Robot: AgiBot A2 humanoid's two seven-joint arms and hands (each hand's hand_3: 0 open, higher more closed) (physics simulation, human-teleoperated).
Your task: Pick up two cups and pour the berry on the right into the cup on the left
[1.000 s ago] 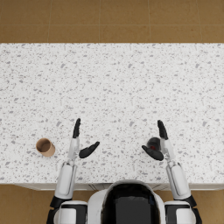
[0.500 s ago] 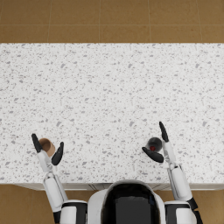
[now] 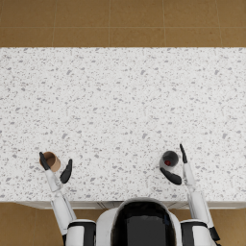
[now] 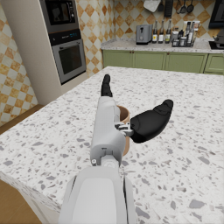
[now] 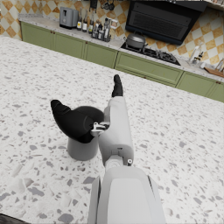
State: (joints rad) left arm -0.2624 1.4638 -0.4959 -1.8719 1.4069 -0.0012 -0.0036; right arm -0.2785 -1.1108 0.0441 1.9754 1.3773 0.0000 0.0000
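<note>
A brown cup point(image 3: 52, 161) stands near the counter's front edge on the left. My left hand point(image 3: 51, 174) is set around it, fingers on its left and thumb point(image 3: 66, 171) spread off to its right. In the left wrist view the brown cup point(image 4: 124, 115) sits against the palm of the left hand point(image 4: 107, 127), with the thumb clear of it. On the right stands a dark grey cup point(image 3: 169, 159) with a red berry point(image 3: 167, 163) inside. My right hand point(image 3: 184, 169) is beside this grey cup point(image 5: 83, 148), fingers straight, thumb point(image 5: 70, 121) on its near side, clear of its rim.
The white speckled counter point(image 3: 120, 105) stretches far ahead of both cups; its front edge runs just behind my hands. Brown floor lies beyond the far edge. Green cabinets point(image 5: 144, 65) and an oven point(image 4: 70, 59) show far off in the wrist views.
My left arm has swung left from the middle of the counter to the brown cup and settled around it. The right hand has shifted slightly right, uncovering the grey cup.
</note>
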